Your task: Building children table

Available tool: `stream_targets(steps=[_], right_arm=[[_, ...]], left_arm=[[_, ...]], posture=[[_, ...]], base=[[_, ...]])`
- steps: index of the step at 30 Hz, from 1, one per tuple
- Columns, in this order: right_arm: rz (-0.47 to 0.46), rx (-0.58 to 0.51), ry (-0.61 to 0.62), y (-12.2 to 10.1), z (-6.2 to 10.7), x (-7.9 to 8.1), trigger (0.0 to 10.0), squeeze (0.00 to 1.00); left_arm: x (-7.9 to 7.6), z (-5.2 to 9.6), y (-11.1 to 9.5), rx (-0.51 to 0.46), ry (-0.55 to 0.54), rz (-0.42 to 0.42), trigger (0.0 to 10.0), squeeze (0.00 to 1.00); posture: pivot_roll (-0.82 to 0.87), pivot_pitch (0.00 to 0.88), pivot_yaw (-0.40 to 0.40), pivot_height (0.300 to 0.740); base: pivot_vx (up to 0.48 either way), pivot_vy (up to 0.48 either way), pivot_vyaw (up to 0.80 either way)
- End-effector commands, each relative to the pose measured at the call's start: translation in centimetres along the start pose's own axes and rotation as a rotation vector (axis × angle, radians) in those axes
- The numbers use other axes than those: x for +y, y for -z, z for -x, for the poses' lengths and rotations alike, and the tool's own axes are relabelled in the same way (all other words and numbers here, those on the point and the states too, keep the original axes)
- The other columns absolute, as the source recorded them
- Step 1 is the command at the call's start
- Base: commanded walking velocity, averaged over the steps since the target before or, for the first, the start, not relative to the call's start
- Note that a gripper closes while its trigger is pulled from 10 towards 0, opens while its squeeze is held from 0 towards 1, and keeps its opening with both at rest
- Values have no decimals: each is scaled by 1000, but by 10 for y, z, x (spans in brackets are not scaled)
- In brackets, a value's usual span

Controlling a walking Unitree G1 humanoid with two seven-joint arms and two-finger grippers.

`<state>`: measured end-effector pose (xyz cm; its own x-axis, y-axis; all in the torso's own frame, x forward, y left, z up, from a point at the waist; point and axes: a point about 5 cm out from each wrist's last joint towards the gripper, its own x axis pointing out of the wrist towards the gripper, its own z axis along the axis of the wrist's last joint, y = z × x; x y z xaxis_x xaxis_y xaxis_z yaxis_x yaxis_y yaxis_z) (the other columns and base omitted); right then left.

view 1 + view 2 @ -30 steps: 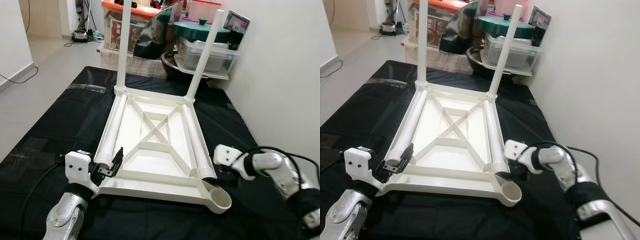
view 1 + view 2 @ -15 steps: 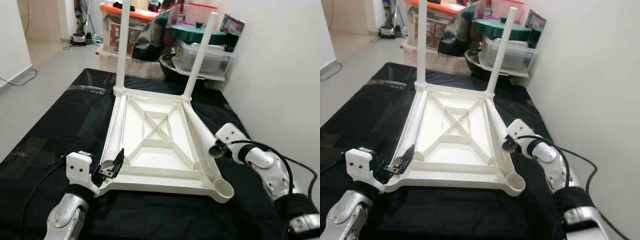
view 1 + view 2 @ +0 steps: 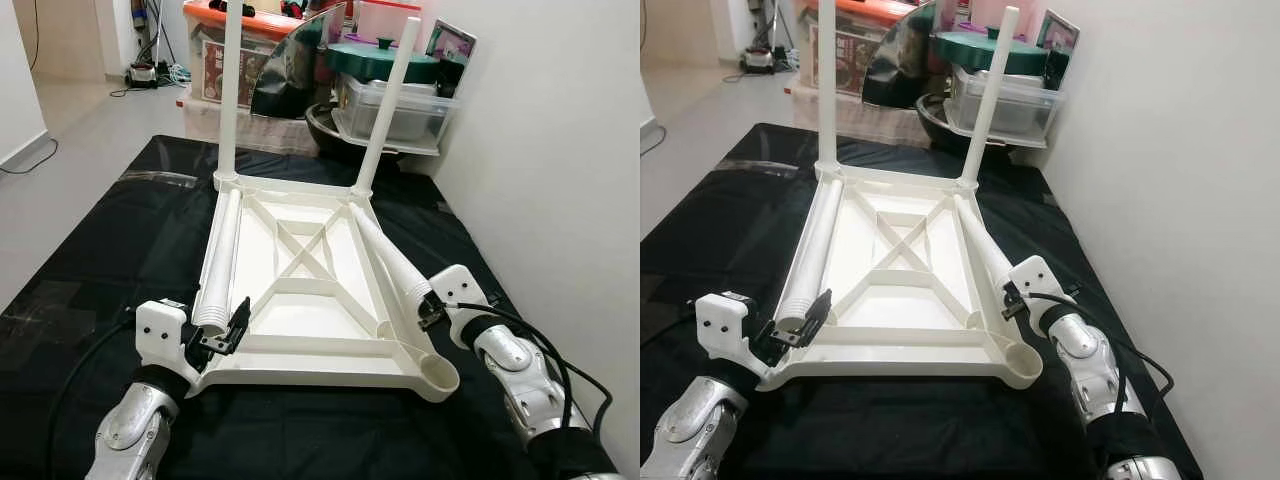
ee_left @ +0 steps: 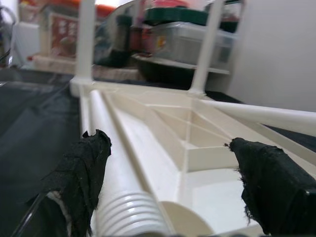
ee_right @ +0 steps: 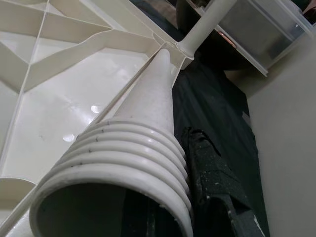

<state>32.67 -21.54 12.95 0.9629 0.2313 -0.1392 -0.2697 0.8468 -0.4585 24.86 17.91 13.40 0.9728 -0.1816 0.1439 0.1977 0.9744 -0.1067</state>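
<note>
Tabletop (image 3: 300,290) upside-down; right gripper (image 3: 432,312) clamps loose leg (image 3: 390,262), left gripper (image 3: 220,338) wide at edge.

Your left hand (image 3: 222,338) sits at the tabletop's (image 3: 300,300) near-left corner, fingers parted. Your right hand (image 3: 428,312) clamps a loose leg (image 3: 390,262) at its near-right side.

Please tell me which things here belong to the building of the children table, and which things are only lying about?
Part of the job:
- upturned white table top
- two fitted legs
- loose leg in right gripper
- loose leg by open left gripper
- empty corner socket

Lying about:
- storage boxes
- green pot lid
- black mat
</note>
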Motion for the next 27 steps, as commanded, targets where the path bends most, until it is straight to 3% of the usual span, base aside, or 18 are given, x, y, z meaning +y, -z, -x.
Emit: stream_targets(steps=[1, 3, 4, 6, 7, 10, 13, 14, 15, 16, 17, 19, 21, 23, 27], right_arm=[[-23, -138, -31, -25, -3, -4, 0, 59], [-51, -313, -22, -56, 1, -28, 0, 55], [-51, -313, -22, -56, 1, -28, 0, 55], [-75, -432, 22, -80, 8, -53, 0, 55], [-75, -432, 22, -80, 8, -53, 0, 55], [-127, -517, 85, -96, 17, -75, 0, 59], [-223, -564, 54, -99, 21, -74, 0, 55], [-312, -582, -7, -98, 21, -64, 0, 55], [-312, -582, -7, -98, 21, -64, 0, 55], [-404, -592, -117, -95, 21, -45, 0, 51], [-404, -592, -117, -95, 21, -45, 0, 51], [-541, -586, -299, -88, 21, -12, 0, 51], [-626, -571, -401, -83, 20, 9, 0, 51], [-722, -560, -498, -81, 19, 25, 0, 51], [-809, -560, -607, -84, 21, 40, 0, 55]], left_arm=[[-2, -6, -10, -41, -4, 56, 10000, 0], [-2, -16, -29, -122, -11, 166, 10000, 0], [-2, -16, -29, -122, -11, 166, 10000, 0], [-7, -26, -44, -180, 15, 261, 10000, 0], [-7, -26, -44, -180, 15, 261, 10000, 0], [-14, -34, -56, -219, 67, 381, 10000, 0], [-17, -37, -61, -238, 102, 493, 10000, 0], [-21, -39, -64, -243, 143, 576, 10000, 0], [-21, -39, -64, -243, 143, 576, 10000, 0], [-25, -41, -67, -247, 192, 665, 10000, 0], [-25, -41, -67, -247, 192, 665, 10000, 0], [-33, -43, -73, -261, 283, 801, 10000, 0], [-38, -44, -77, -273, 352, 892, 10000, 0], [-42, -43, -78, -262, 403, 945, 10000, 0], [-39, -42, -72, -227, 400, 986, 10000, 0]], posture=[[98, 0, -173, 740], [90, 0, -163, 740], [90, 0, -163, 740], [82, 0, -156, 740], [82, 0, -156, 740], [72, 0, -143, 740], [67, 0, -136, 740], [67, 0, -134, 740], [67, 0, -134, 740], [68, 0, -131, 740], [68, 0, -131, 740], [74, 0, -130, 740], [74, 0, -130, 740], [75, 0, -128, 740], [78, 0, -124, 740]], base=[[0, 0, 0], [0, 0, 0], [0, 0, 0], [0, 0, 0], [0, 0, 0], [0, 0, 0], [0, 0, 0], [0, 0, 0], [0, 0, 0], [0, 0, 0], [0, 0, 0], [0, 0, 0], [0, 0, 0], [0, 0, 0], [0, 0, 0]])
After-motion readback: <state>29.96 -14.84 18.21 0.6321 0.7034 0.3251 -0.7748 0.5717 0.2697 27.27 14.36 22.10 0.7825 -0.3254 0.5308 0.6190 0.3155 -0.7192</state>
